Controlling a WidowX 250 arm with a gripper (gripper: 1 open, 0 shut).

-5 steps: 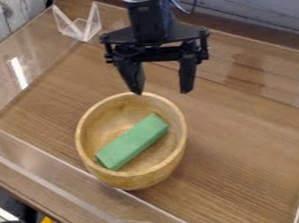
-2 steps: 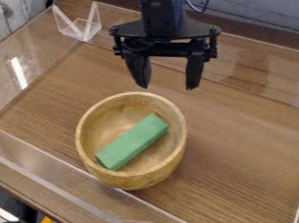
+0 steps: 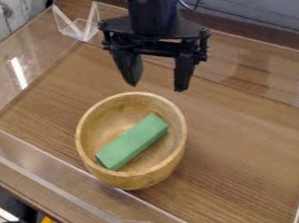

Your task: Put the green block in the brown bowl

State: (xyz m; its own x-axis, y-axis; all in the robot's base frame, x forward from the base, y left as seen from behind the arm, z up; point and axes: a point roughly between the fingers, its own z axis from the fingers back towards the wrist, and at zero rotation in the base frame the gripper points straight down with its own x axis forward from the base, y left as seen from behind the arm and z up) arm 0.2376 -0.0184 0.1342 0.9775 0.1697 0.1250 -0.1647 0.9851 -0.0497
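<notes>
Gripper (image 3: 160,79) hangs above the table (image 3: 247,123), pointing straight down, jaws spread wide w/ nothing between them. Fingers (image 3: 133,73) are dark, thin, well apart from each other, tips clear of everything below.

Block (image 3: 132,141) lies inside the bowl (image 3: 99,114), flat on the bowl floor, its upper-right end resting toward the wall. It's fully inside the rim, no part sticking out over the edge. Bowl sits on the wood-grain table, just below and slightly left of the gripper in the camera view.

Key relation: block is below the gripper and toward the camera, offset a bit left, i.e. gripper is over the far rim of the bowl, not over the block itself. Block's long axis runs diagonal, lower-left to upper-right in the frame. The jaw line runs roughly left-right across the view, so it's skewed vs. the block's long axis (not square to it, as far as I can tell).

Judgement: task looks done, block's in the bowl and the hand is free. Only one arm here, so no nearer/farther choice. Any next move prob. just needs to clear away upward w/o dipping, since the far rim sits near under the fingertips and a drop there could nudge the bowl.
</notes>
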